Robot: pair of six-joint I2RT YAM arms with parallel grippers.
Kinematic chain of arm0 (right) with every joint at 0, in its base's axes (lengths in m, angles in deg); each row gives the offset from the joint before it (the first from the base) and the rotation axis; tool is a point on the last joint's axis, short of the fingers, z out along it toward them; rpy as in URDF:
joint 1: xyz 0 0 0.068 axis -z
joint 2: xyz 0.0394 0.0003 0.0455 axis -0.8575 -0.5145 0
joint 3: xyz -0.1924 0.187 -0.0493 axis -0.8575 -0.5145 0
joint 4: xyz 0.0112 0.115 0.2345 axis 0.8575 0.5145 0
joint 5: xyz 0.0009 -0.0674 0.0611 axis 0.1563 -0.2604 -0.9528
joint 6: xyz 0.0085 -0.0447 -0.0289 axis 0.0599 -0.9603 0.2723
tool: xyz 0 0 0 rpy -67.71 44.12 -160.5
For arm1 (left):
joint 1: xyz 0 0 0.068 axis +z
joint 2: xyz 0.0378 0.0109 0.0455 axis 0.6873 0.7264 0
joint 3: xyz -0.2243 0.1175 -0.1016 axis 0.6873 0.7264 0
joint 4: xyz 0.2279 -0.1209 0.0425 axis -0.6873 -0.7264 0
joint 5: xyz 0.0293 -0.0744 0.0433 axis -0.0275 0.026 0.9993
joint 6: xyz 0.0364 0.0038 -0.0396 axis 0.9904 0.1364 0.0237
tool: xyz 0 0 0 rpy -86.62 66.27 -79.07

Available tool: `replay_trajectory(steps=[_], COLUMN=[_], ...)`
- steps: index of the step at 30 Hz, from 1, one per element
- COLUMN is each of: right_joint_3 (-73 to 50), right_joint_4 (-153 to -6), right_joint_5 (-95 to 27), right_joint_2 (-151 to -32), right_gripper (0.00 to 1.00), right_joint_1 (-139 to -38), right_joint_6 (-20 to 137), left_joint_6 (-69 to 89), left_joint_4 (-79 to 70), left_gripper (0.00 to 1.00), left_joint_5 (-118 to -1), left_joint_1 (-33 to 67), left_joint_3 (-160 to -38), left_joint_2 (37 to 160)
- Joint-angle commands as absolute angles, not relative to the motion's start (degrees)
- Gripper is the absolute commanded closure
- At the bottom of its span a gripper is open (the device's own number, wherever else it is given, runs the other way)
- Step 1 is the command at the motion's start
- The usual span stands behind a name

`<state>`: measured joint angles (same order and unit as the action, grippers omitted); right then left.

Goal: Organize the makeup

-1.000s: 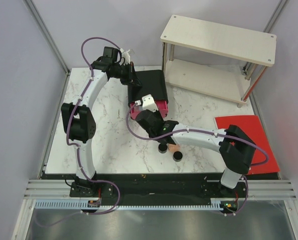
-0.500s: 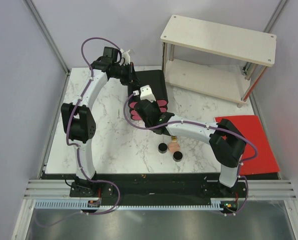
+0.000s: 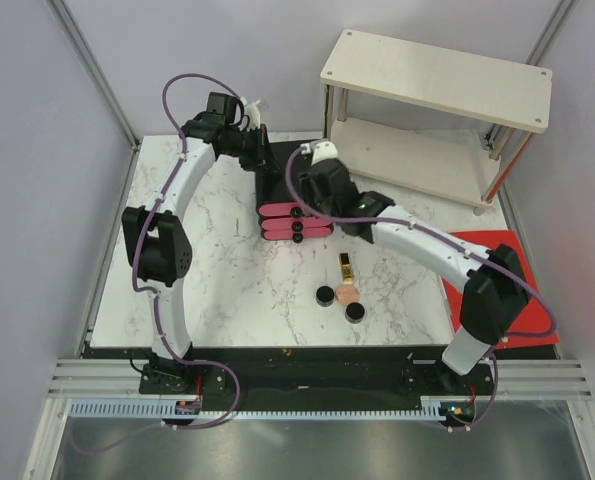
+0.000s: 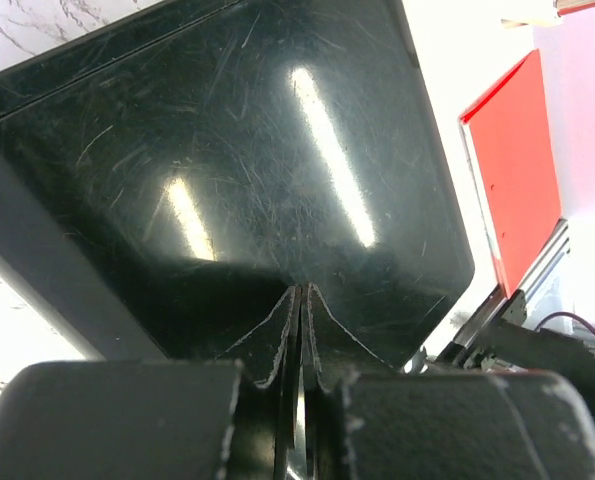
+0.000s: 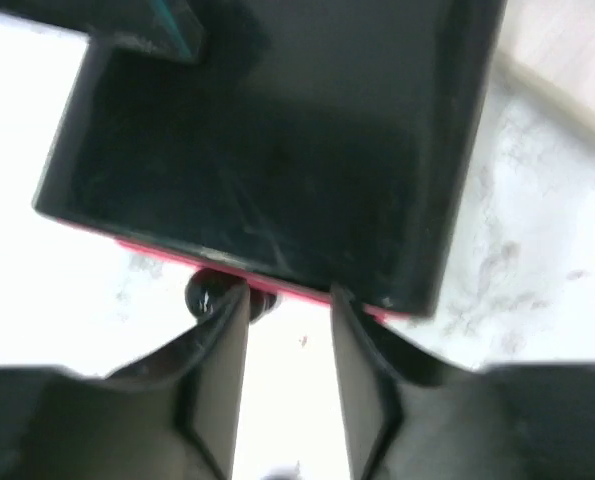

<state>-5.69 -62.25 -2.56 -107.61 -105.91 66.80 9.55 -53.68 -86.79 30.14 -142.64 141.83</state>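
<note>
Atop the far black box (image 4: 257, 150), left gripper (image 4: 297, 330) rests shut, empty, likely steadying it; right gripper (image 5: 289, 300) hovers part-open, empty, over the drawers (image 3: 297, 222).

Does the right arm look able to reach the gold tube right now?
Probably yes: the gold tube lies uncovered on the table, and the right gripper, empty and open, hangs close by.

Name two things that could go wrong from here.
The open right gripper hangs at the front edge of the black box, by a drawer knob; a misjudged reach could shove the box, which the shut left gripper on top seems to steady. The gold-black tube, jars and puff lie loose before the drawers; the right arm could knock them.
</note>
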Motion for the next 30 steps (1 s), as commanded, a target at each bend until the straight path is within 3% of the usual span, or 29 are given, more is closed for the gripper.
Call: replay_trajectory(steps=[1, 3, 5, 14, 23, 24, 25, 26, 30], right_joint_3=[-7.18, -9.91, -13.78, -14.85, -11.78, -11.07, -10.63, -10.02, -9.31], right_joint_4=[-60.46, -66.50, -71.00, -75.69, -62.95, -61.81, -61.19, -60.14, -56.45], right_joint_5=[-32.13, -41.35, -46.30, -57.04, -52.12, -52.47, -53.26, -53.52, -54.84], right_joint_2=[-104.19, -103.13, -103.47, -105.06, -99.87, -99.70, -100.05, -100.31, -101.45], right_gripper=[0.44, 0.31, 0.29, 0.31, 0.37, 0.45, 0.89, 1.00, 1.00], right_joint_1=[-92.80, -88.59, -87.34, -86.98, -86.90, -86.98, -86.98, -86.98, -88.82], right_joint_6=[77.68, 82.87, 85.60, 89.92, 82.29, 81.66, 81.05, 79.82, 76.04], left_joint_6=[10.58, 10.31, 10.40, 11.10, 11.36, 11.36, 11.36, 11.36, 10.92], left_joint_4=[-64.60, -64.60, -64.60, -64.95, -64.95, -64.95, -64.95, -64.95, -64.86], left_gripper=[0.93, 0.93, 0.93, 0.93, 0.93, 0.93, 0.93, 0.93, 0.93], left_joint_5=[-76.81, -77.60, -78.04, -76.90, -76.99, -76.90, -76.81, -76.81, -77.08], left_joint_1=[30.32, 30.41, 30.41, 30.76, 30.76, 30.76, 30.76, 30.85, 30.85], left_joint_3=[-141.57, -142.19, -142.63, -141.75, -142.89, -142.81, -142.89, -142.89, -143.07], left_joint_2=[148.84, 149.37, 149.81, 148.67, 149.72, 149.81, 149.99, 149.99, 149.81])
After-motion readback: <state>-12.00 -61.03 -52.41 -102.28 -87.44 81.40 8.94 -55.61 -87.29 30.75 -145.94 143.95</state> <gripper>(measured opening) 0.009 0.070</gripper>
